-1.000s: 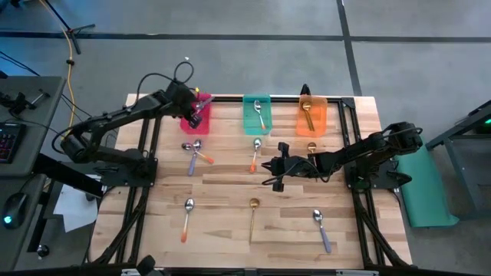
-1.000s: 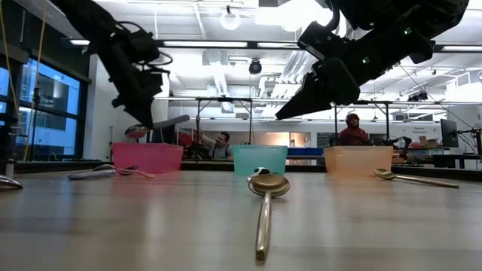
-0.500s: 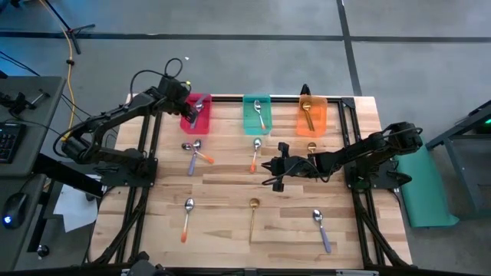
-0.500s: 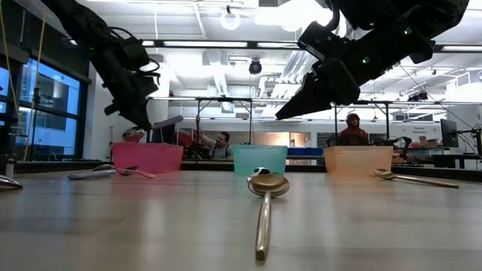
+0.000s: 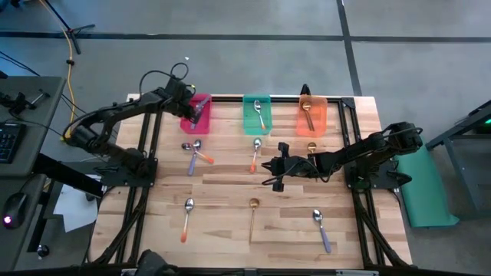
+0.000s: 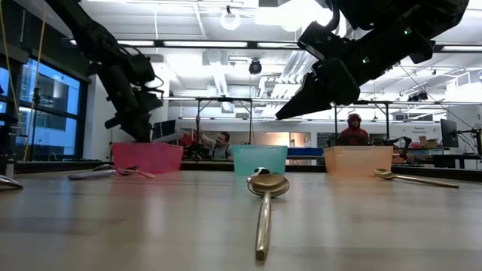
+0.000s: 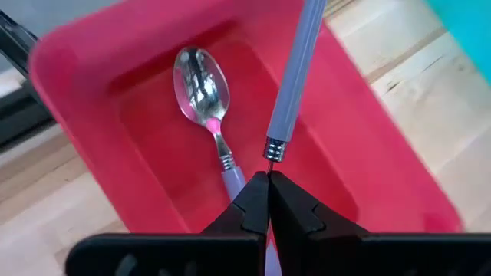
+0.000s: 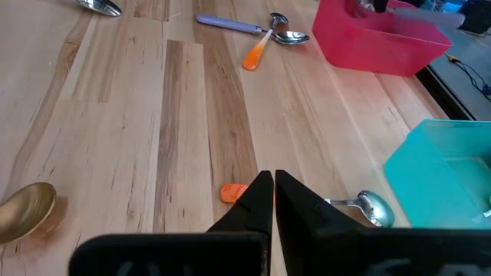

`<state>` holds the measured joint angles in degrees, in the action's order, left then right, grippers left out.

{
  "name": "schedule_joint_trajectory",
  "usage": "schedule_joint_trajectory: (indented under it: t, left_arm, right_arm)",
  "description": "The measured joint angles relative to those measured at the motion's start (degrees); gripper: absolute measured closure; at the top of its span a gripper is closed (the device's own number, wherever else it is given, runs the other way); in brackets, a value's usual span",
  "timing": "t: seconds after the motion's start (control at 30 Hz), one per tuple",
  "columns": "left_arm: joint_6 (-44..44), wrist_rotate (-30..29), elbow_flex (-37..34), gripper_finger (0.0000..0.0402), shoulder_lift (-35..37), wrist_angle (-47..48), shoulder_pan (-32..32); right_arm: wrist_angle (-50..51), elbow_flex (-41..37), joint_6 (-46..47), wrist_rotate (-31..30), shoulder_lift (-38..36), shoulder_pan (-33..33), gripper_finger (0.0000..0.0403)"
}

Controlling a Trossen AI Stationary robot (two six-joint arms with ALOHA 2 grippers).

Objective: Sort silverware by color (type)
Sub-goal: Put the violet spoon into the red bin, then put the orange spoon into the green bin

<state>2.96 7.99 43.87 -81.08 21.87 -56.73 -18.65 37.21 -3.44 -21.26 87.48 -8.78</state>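
Left gripper [image 7: 268, 184] is hanging over the red translucent plastic bin [image 7: 84, 100], fingers pinched on a purple-handled spoon [image 7: 295, 77] by its thin metal neck. I'm worrying it's slipping or pivoting, landing outside. Right gripper [image 5: 270, 170] is idling closed mid-tabletop [image 5: 222, 184].

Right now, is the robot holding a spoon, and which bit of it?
The left gripper pinches a purple-handled spoon by its thin metal neck. Right gripper: nothing.

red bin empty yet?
No. The left wrist view shows a purple-handled spoon lying in the red bin, and a second purple handle over it.
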Motion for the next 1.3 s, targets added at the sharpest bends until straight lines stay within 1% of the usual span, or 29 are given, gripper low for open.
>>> schedule_joint_trajectory:
  t: [0.13, 0.23, 0.4, 0.63, 0.8, 0.97, 1.13, 1.3]
  left_arm:
    - [-0.04, -0.09, 0.01, 0.0401, -2.37, -1.33, 0.02]
    - [-0.30, -1.22, 0.01, 0.0400, -3.58, -1.83, 0.02]
    - [-2.20, -3.92, 0.03, 0.0383, -3.72, -2.30, 0.02]
    - [-4.71, -4.00, 0.03, 0.0353, -1.19, -2.18, 0.16]
    - [-7.60, -4.25, 0.03, 0.0351, 2.88, -1.09, 1.82]
    - [-8.11, -4.28, -0.24, 0.0373, 8.53, -1.18, 7.83]
    - [-10.10, -4.31, -4.95, 0.0398, 15.78, -5.32, 17.43]
    - [-10.43, -4.33, -8.17, 0.0399, 21.46, -4.66, 27.34]
  right_arm:
    - [0.00, 0.00, 0.00, 0.00, 0.00, 0.00, 0.0403]
    - [0.01, 0.00, 0.00, 0.00, 0.00, 0.00, 0.0403]
    - [0.02, 0.00, 0.00, 0.00, 0.00, 0.00, 0.0403]
    - [0.01, 0.00, 0.00, 0.01, 0.00, 0.00, 0.0403]
    - [0.02, 0.00, 0.00, 0.00, 0.00, 0.00, 0.0403]
    - [0.02, 0.00, 0.01, 0.00, 0.00, 0.00, 0.0403]
    - [0.02, 0.00, 0.82, 0.00, 0.00, 0.02, 0.0403]
    - [0.02, 0.00, 0.94, 0.00, 0.00, 0.09, 0.0403]
